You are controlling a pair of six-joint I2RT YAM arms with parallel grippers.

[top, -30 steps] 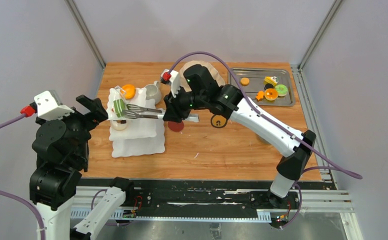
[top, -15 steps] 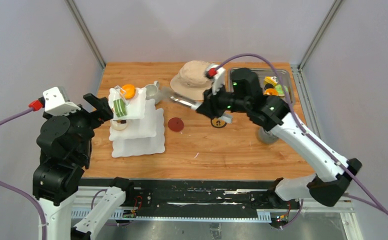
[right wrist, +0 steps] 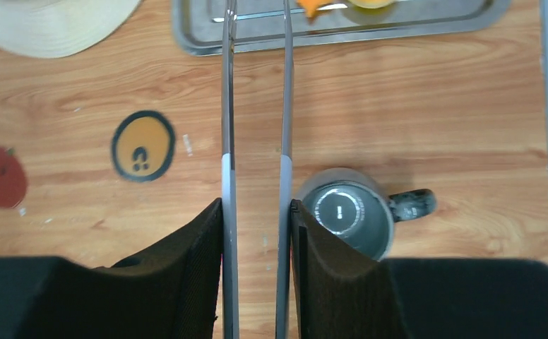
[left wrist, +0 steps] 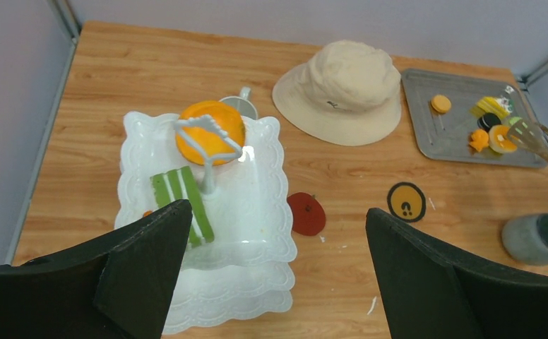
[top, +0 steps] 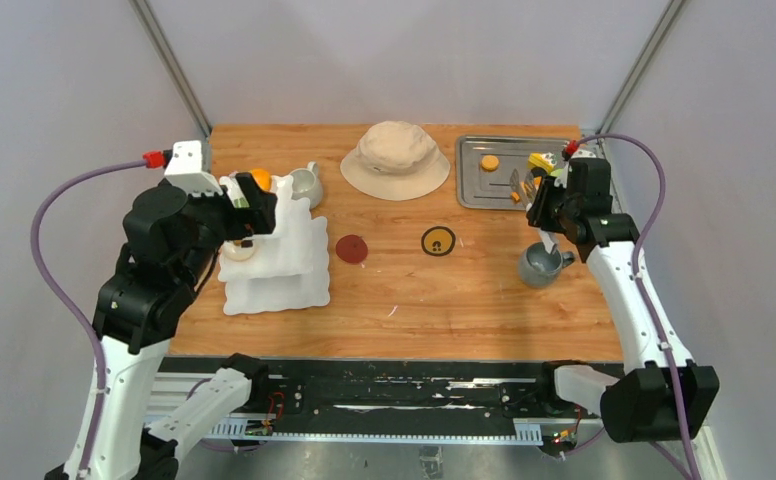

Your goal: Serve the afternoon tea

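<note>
The white three-tier stand (top: pixel 276 262) stands at the left. Its top tier holds an orange pastry (left wrist: pixel 210 132) and a green striped pastry (left wrist: pixel 183 205). My left gripper (top: pixel 249 208) hovers open and empty over the stand (left wrist: pixel 257 212). The white mug (top: pixel 306 184) sits just behind the stand. My right gripper (top: pixel 562 203) is shut on the long metal tongs (right wrist: pixel 227 106), whose tips reach over the steel tray (top: pixel 476 190). Several small pastries (left wrist: pixel 501 138) lie on the tray. The grey mug (right wrist: pixel 345 212) stands upright below my right fingers.
A beige bucket hat (top: pixel 396 160) lies at the back centre. A red disc (top: pixel 352 249) and a yellow disc (top: pixel 438 241) lie flat mid-table. Metal frame posts and grey walls close in both sides.
My right arm swung the tongs from the stand across to the tray at the right, leaving the green pastry on the top tier. My left arm moved to the right over the stand.
</note>
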